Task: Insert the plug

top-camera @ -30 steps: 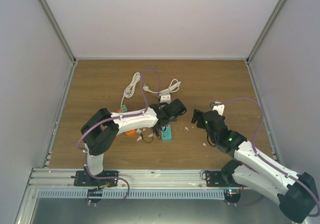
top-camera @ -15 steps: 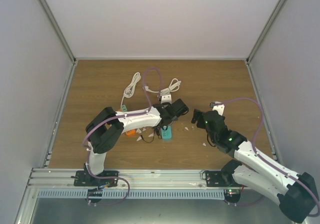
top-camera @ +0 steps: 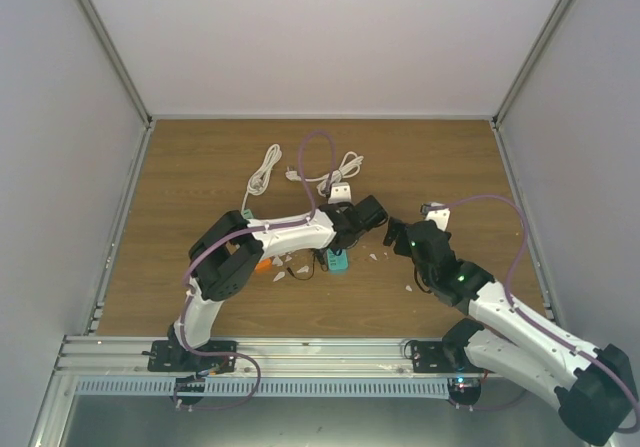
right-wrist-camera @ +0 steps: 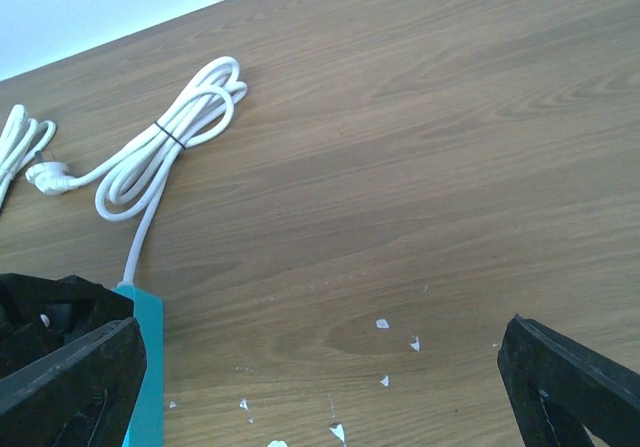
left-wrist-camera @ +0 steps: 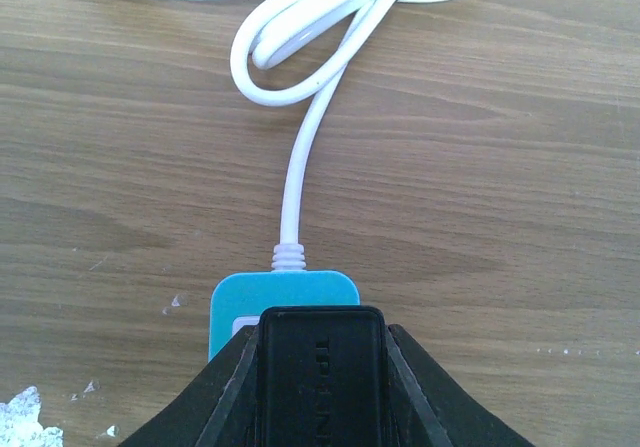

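Left wrist view shows us the plug [left-wrist-camera: 320,367] clamped between the jaws of our left gripper [left-wrist-camera: 320,399], directly over the teal power strip [left-wrist-camera: 285,289], whose white cord [left-wrist-camera: 300,167] runs off toward 12 o'clock. Our right gripper [right-wrist-camera: 315,377] hangs empty, jaws wide apart, at the strip's 3 o'clock. We judge pickup and alignment done; whether the prongs are seated we cannot tell, so pressing home and release are left.

Teal power strip [left-wrist-camera: 285,292] mostly behind plug [left-wrist-camera: 320,367]
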### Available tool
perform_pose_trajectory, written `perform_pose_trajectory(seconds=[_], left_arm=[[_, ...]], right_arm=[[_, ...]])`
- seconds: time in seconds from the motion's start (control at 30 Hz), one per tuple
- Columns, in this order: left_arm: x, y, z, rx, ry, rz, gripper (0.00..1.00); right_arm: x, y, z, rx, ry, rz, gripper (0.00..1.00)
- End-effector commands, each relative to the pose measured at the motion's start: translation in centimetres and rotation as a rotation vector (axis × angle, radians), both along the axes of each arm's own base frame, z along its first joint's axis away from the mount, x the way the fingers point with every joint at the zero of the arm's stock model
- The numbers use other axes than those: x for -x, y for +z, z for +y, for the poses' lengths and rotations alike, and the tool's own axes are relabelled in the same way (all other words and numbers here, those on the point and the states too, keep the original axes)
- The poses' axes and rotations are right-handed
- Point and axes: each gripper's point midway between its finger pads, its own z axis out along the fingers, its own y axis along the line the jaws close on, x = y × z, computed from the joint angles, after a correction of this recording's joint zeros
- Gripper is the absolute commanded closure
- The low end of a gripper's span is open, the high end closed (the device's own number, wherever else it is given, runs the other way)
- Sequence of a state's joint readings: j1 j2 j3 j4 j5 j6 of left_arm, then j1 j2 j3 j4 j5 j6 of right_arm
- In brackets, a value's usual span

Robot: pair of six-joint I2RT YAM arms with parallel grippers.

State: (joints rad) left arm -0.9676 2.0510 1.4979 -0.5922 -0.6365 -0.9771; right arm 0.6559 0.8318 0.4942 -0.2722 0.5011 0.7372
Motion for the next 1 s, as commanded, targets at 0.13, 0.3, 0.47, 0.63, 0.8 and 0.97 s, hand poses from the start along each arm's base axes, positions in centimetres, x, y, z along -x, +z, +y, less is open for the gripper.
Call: perform_pose_trajectory(seconds=[0.13, 0.3, 0.47, 0.63, 0.8, 0.97], left_arm=[[1.2, -6.4, 3.1, -0.174, 0.036, 0.112, 1.0], [1.2, -6.5, 3.3, -0.188, 0.032, 0.111, 0.99], [1.0, -6.0, 2.3, -0.151, -0.041, 0.094, 0.98], [0.9, -5.0, 1.6, -0.115, -0.096, 0.069, 0.73], [0.7, -4.2, 1.3, -0.117, -0.119, 0.055, 0.3], [0.5, -1.9, 1.7, -0.114, -0.104, 0.015, 0.19]], right_arm=[[0.2, 0.7, -1.8, 0.007, -0.075, -0.04, 0.0], [0.4, 0.9, -2.0, 0.0, -0.082, -0.049, 0.0], [0.4, 0.9, -2.0, 0.002, -0.077, -0.049, 0.0], [0.4, 1.0, -1.9, 0.0, -0.072, -0.052, 0.0], [0.4, 1.1, -1.9, 0.0, -0.069, -0.053, 0.0], [0.4, 1.2, -1.9, 0.0, -0.068, -0.057, 0.0]])
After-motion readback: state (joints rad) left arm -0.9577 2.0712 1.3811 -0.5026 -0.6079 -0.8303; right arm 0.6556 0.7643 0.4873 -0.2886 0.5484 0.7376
